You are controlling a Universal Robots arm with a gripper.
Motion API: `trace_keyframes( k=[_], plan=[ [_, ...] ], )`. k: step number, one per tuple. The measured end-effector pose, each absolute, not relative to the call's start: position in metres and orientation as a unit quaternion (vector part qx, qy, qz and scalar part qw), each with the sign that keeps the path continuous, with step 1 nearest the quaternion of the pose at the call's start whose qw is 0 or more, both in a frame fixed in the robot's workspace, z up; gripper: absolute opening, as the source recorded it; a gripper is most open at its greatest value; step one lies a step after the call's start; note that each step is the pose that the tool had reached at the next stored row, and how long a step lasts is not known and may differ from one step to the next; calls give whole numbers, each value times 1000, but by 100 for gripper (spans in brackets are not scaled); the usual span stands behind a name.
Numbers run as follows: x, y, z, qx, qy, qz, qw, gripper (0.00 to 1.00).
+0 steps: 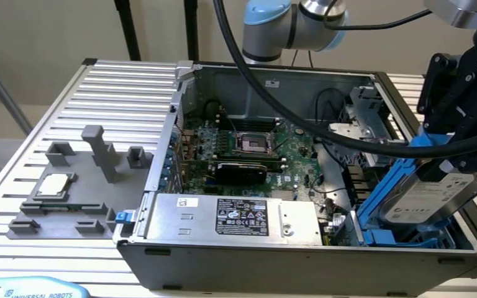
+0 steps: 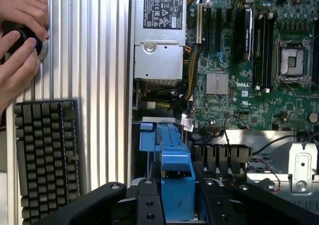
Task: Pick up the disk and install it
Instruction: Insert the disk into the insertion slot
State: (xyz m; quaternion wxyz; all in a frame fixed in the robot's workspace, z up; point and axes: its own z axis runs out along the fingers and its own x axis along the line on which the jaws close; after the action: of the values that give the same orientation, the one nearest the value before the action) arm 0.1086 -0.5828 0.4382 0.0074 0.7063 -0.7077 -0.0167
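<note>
Hand (image 2: 177,207) gripping disk (image 1: 425,198), Dell motherboard (image 2: 242,93), Universal Robots label (image 1: 31,290)

disk (image 1: 427,197): 1 | computer case (image 1: 305,264): 1 | power supply (image 1: 230,217): 1 | keyboard (image 2: 47,155): 1 | CPU chip (image 1: 52,185): 1 | person's hands (image 2: 22,7) (image 2: 17,68): 2

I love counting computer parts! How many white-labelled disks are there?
1. The gripper holds the disk tilted at the blue bay, on the exterior view's right of the computer case. More may be hidden inside.

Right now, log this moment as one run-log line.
gripper: shut on disk | disk: tilted, at drive bay | install: not seated
</note>
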Motion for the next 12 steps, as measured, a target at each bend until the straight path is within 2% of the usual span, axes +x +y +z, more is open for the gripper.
trace_keyframes(
  k=[12],
  plan=[
    [109,-581,432,706,-708,-20,6,33]
  ],
)
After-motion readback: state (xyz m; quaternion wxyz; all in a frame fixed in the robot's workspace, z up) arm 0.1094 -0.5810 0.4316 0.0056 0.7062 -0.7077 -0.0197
